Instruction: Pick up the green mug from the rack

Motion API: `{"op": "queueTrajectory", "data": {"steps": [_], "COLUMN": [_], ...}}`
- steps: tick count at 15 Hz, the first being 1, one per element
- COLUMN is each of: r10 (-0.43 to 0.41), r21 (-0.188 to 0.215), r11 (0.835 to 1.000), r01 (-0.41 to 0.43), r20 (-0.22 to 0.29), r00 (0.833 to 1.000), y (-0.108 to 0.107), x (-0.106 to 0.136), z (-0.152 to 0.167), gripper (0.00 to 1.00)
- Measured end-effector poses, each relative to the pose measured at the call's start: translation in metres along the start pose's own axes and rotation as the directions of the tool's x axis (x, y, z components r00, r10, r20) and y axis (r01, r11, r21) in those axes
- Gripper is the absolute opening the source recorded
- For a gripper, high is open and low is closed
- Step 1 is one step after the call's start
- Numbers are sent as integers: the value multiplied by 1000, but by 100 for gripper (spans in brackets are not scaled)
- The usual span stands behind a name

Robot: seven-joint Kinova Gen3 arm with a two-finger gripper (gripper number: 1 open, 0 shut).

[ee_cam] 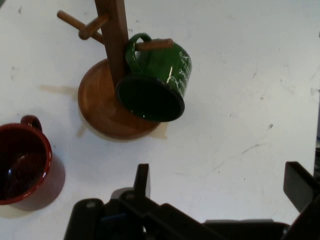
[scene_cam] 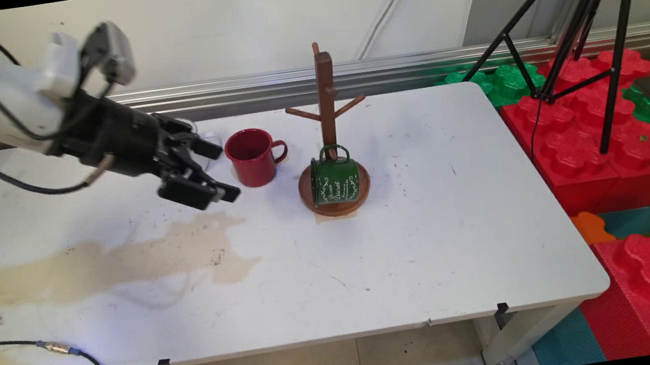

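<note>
Mugs first: you have a green mug (scene_cam: 334, 179) hanging by its handle on a low peg of the wooden mug tree (scene_cam: 327, 100), its mouth tilted down over the tree's round base, so that one already sits on the rack. To the left of the tree, just beside its base but not touching it, a red mug (scene_cam: 252, 157) stands upright on the tabletop (scene_cam: 431, 237), handle turned toward the tree, and it is not on any peg. The tree's upper pegs are bare.

Your claw (scene_cam: 213, 171) hovers left of the red mug, close to its rim yet apart from it, pointing toward the tree. Its fingers are spread wide and hold nothing; the hand view shows both fingers (ee_cam: 142, 181) well apart with only bare tabletop between them.

Farther from the tree, your arm's tan shadow (scene_cam: 123, 260) spreads across the tabletop's left side, below the claw.
</note>
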State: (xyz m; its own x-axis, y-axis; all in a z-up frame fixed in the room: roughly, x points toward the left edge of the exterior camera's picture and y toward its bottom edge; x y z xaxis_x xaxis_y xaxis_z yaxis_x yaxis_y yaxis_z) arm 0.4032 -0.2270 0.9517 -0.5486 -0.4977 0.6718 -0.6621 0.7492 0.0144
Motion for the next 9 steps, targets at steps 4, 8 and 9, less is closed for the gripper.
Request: {"op": "queueTrajectory", "data": {"steps": [4, 8, 9], "r10": [-36, -57, -61], "r21": [19, 39, 44], "r11": [999, 998, 997], "r01": [36, 57, 60], "r20": [25, 17, 13], "r00": [999, 998, 998], "y": [6, 12, 13], "x": [1, -2, -3], "z": [33, 58, 63], "gripper": [100, 100, 100]}}
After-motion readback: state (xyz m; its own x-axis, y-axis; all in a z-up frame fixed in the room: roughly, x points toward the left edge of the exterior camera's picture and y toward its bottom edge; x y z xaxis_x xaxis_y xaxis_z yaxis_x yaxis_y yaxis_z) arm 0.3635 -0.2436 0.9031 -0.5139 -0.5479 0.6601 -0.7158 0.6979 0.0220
